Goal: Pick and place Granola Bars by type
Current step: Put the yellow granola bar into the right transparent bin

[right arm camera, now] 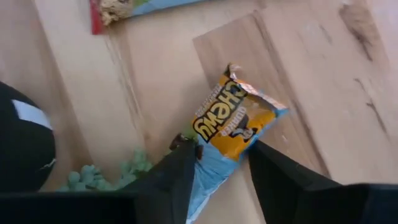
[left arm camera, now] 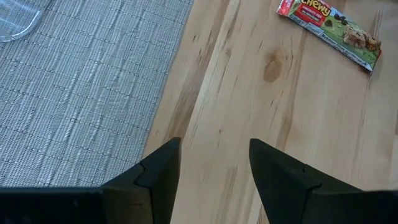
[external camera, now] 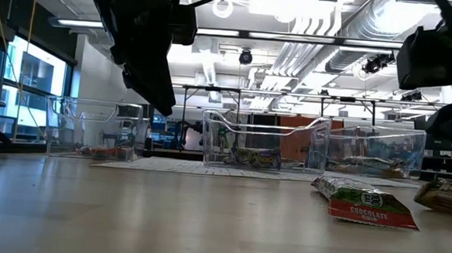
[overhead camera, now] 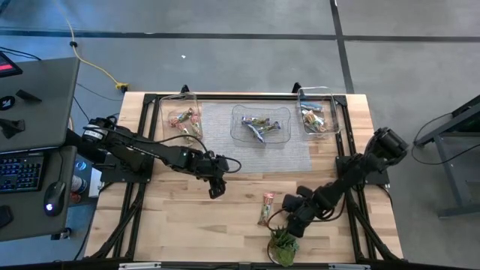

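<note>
A tan-orange and blue granola bar point(right arm camera: 235, 121) lies on the wood near the table's front, with my right gripper point(right arm camera: 221, 152) closing on its blue end; in the high view that gripper point(overhead camera: 291, 217) hides it. A green-and-red bar point(overhead camera: 266, 208) lies flat on the wood just left of it and also shows in the low view point(external camera: 365, 202). My left gripper point(overhead camera: 216, 187) hangs open above bare wood beside the grey mat point(left arm camera: 81, 93), holding nothing. More bars lie in three clear bins point(overhead camera: 182, 120), point(overhead camera: 260, 126), point(overhead camera: 319, 114) at the far edge. My right gripper is about to pinch the bar between its two fingers, across its width, at the blue end point(right arm camera: 208, 163). The fingers point steeply down from above. The bar's orange end point(right arm camera: 252, 112) still rests on the table, the wrapper a little crumpled.
A small green potted plant point(overhead camera: 283, 247) stands right beside my right gripper at the table's front edge; its leaves point(right arm camera: 102, 177) show in the right wrist view. The grey mat point(overhead camera: 259, 146) lies under the bins. Bare wood stretches between the two grippers.
</note>
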